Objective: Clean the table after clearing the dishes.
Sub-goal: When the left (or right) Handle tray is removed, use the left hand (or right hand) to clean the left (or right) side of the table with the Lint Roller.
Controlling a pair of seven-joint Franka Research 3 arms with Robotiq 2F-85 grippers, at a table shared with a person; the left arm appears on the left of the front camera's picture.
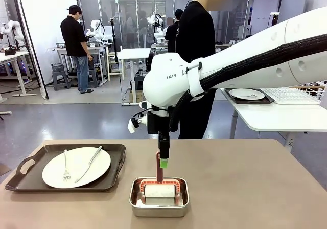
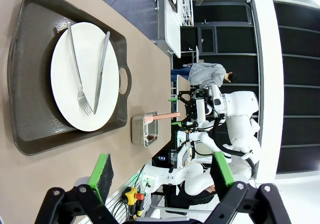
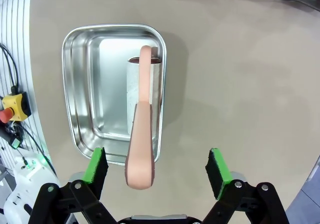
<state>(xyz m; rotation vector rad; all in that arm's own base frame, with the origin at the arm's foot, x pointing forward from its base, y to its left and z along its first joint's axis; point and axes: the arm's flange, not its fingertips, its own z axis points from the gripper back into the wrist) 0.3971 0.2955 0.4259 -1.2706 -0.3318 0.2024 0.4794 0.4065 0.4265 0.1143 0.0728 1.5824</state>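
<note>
Beige bench (image 1: 255,188) fills the lower part of the front view. At lower left on it sits a dark tray (image 1: 118,162) holding a white plate (image 1: 51,175), with a fork (image 1: 66,167) and knife (image 1: 89,163) lying on the plate. A second plate (image 1: 247,93) rests on its own tray on the white bench (image 1: 276,116) at right centre.

At bottom centre of the front view a steel pan (image 1: 158,212) stands on the bench, apart from the tray. Inside it lies a white roller (image 1: 159,192); its pink handle (image 1: 159,167) rises upright out of the pan.

Right claw (image 3: 156,166) hangs over the handle, spread wide. In the right wrist view the handle tip sits between the green pads (image 3: 95,169) without touching either, nearer the left-hand one. Left claw (image 2: 162,173), also spread wide and empty, hovers above the bench, looking toward the tray.

Likely risks: because the handle is off centre, the nearer pad may meet it first and push it sideways, tipping the roller or sliding the light pan. A shallow grip near the tip could let the roller swing or slip when lifted, or catch the pan rim and drag it. With one tray not yet cleared, rolling toward lower left could knock it.
</note>
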